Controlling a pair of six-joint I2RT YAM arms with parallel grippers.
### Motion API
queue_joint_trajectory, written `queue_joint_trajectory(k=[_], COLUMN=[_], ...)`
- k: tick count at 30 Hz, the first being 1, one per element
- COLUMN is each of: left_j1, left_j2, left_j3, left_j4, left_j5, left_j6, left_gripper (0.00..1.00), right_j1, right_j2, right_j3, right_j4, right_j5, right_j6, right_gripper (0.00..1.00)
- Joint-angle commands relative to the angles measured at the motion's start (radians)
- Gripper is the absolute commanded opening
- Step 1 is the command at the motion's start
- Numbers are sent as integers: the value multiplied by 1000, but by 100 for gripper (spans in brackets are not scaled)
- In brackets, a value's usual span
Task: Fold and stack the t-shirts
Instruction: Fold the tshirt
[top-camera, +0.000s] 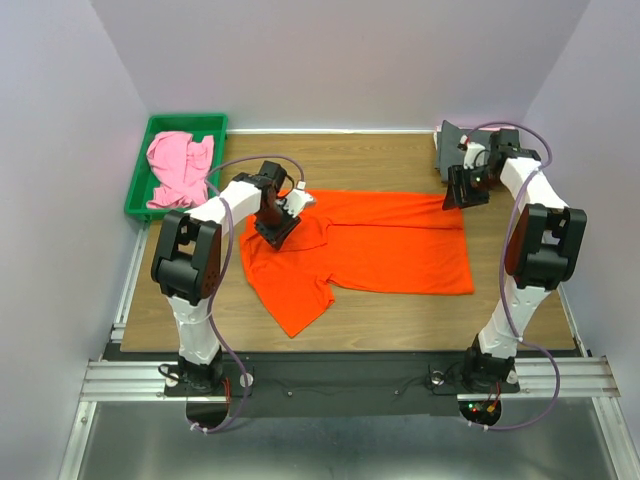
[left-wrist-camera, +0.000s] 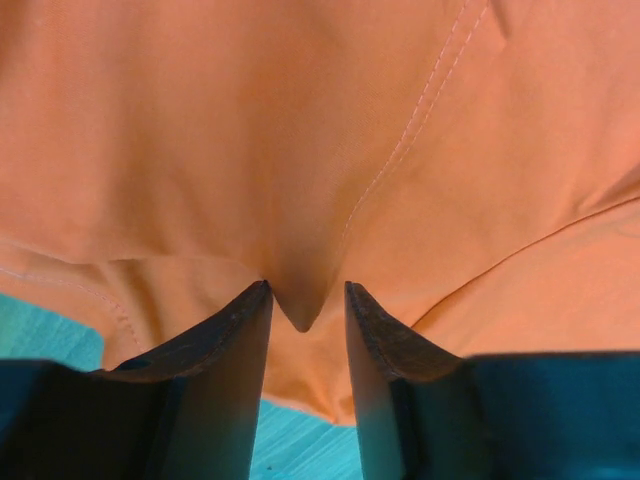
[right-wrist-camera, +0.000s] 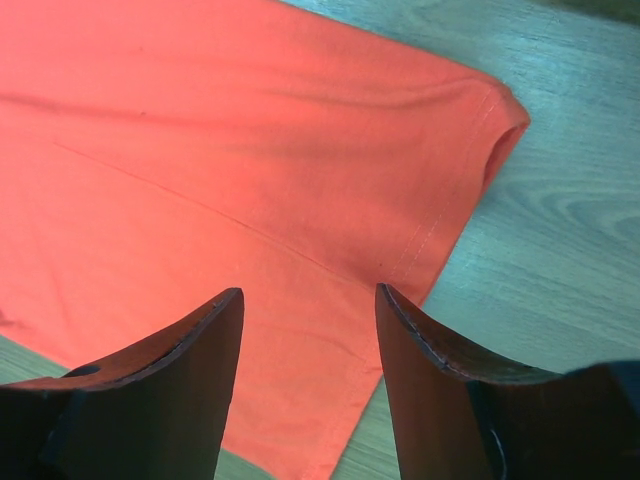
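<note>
More than two shirts are in view: one orange shirt (top-camera: 390, 245), one pink shirt (top-camera: 180, 170) and a folded dark grey shirt on a stack. There is one green tray (top-camera: 185, 122) and two arms.

The orange shirt lies spread on a wooden table (top-camera: 380, 160), with a sleeve pointing toward the near edge. Beyond the orange shirt's left end sits the tray, with the pink shirt crumpled inside it. Pale lilac walls (top-camera: 350, 60) close in the table on three sides. Beyond the orange shirt's far right corner stands the stack with the dark grey shirt, partly hidden by the right arm.

The left gripper (top-camera: 277, 232) is down on the orange shirt's left part, near the collar end. In its wrist view (left-wrist-camera: 307, 290) the jaws are drawn close, and a tuck of orange cloth (left-wrist-camera: 300, 130) stands between the tips, not yet pinched, with creases and a seam running toward that tuck.

The right gripper (top-camera: 455, 200) is at the orange shirt's far right corner. In its wrist view (right-wrist-camera: 310, 295) the jaws stand wide apart and hold nothing; the hemmed corner of the shirt (right-wrist-camera: 200, 150) lies beneath them on the wood (right-wrist-camera: 560, 200).
</note>
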Motion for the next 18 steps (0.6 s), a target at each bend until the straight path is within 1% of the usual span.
queue_joint_trajectory(k=[1, 2, 4, 5, 7, 8, 11, 14, 18], left_j1=[-13, -13, -13, -13, -14, -13, -13, -14, -13], left_j2=[-18, -15, -18, -23, -26, -27, -27, -26, -27], left_j3=[-6, -2, 11, 29, 53, 76, 113, 138, 139], left_j4=[-7, -22, -43, -71, -102, -117, -186, -215, -244], left_j5=[-13, -4, 14, 41, 68, 101, 169, 227, 264], left_j6=[0, 1, 3, 4, -5, -11, -36, -52, -60], left_gripper=[36, 26, 18, 12, 6, 1, 0, 0, 0], right_j1=[10, 13, 15, 18, 18, 19, 18, 21, 22], right_j2=[-32, -32, -33, -33, -35, -33, -35, -33, -29], right_j3=[-10, -11, -11, -11, -14, -16, -20, -25, -22], right_j4=[6, 6, 6, 5, 5, 5, 6, 5, 3], right_j5=[-28, -37, -40, -42, -39, -40, -39, -42, -42], right_j6=[-7, -4, -4, -2, -4, -4, -7, -8, -10], right_gripper=[60, 60, 59, 59, 59, 59, 59, 59, 59])
